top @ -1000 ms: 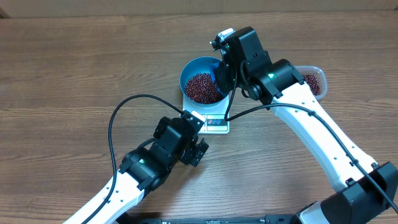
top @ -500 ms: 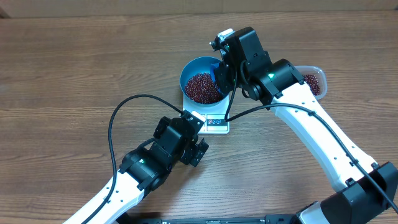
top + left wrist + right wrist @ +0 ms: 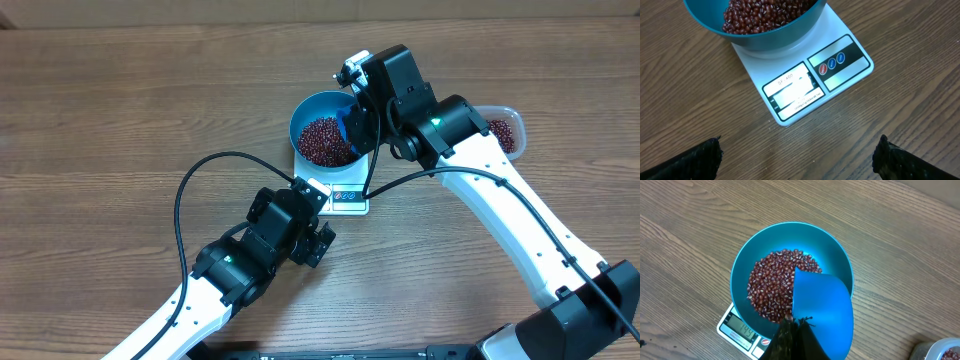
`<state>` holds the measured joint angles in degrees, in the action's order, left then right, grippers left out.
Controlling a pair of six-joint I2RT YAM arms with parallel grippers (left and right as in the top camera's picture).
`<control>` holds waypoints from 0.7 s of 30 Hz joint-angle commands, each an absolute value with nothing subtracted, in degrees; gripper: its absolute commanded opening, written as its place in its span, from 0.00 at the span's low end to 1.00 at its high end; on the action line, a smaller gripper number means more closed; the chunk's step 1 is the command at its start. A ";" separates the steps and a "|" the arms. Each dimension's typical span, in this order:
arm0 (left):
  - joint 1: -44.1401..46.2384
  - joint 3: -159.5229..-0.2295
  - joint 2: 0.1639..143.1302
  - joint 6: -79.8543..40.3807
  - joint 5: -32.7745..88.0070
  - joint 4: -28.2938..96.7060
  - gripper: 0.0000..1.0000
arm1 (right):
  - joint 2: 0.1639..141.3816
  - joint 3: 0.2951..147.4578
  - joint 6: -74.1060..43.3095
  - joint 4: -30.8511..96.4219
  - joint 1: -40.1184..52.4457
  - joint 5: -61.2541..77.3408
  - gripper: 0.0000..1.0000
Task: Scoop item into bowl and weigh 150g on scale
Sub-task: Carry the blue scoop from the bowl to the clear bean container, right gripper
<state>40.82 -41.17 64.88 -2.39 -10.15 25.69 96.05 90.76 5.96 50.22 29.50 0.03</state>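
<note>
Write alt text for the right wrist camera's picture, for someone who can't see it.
A deep blue bowl, partly filled with small red-brown beans, sits on a white kitchen scale on a wooden table. Seen from just above, the right arm's dark pincer grips a blue scoop over the bowl's edge.

The overhead view looks straight down on the table (image 3: 120,120) from far enough off to take in the left arm (image 3: 230,265), the right arm (image 3: 500,190), the bowl (image 3: 318,103) and the scale (image 3: 348,198). The left wrist view sits low and close. It tilts down past its own fingertips (image 3: 695,160) in the bottom corners, onto the scale and the bowl's near side. The right wrist view looks steeply down into the bowl, with the scoop (image 3: 822,305) in front. All three views share the bowl and the scale.
</note>
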 commanded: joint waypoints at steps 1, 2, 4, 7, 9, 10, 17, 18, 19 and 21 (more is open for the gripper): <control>40.51 -40.49 64.49 -1.26 -10.94 25.52 1.00 | 94.19 92.55 6.24 49.84 29.12 0.56 0.04; 40.51 -40.49 64.49 -1.28 -10.94 25.52 1.00 | 94.19 92.55 6.02 49.84 29.12 0.56 0.04; 40.51 -40.49 64.49 -1.26 -10.94 25.52 0.99 | 94.19 92.55 5.98 49.82 29.12 0.56 0.04; 40.51 -40.49 64.49 -1.26 -10.94 25.52 1.00 | 94.19 92.55 2.66 49.82 29.10 0.58 0.04; 40.51 -40.49 64.49 -1.26 -10.94 25.52 0.99 | 94.19 92.55 -2.92 49.84 29.10 1.61 0.04; 40.51 -40.49 64.49 -1.26 -10.94 25.52 1.00 | 94.19 92.55 -6.02 49.82 29.10 3.73 0.04; 40.51 -40.49 64.49 -1.28 -10.94 25.52 1.00 | 94.19 92.55 -20.51 49.12 28.62 5.52 0.04; 40.51 -40.49 64.49 -1.28 -10.94 25.52 1.00 | 94.19 92.55 -21.87 49.04 28.32 5.54 0.04; 40.51 -40.49 64.49 -1.26 -10.94 25.52 1.00 | 94.19 92.55 -24.12 48.90 27.66 5.74 0.04; 40.51 -40.49 64.49 -1.26 -10.94 25.52 1.00 | 94.19 92.55 -26.04 48.53 26.85 6.63 0.04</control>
<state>40.82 -41.17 64.88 -2.39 -10.15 25.69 96.05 90.76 -19.46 49.41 28.49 5.37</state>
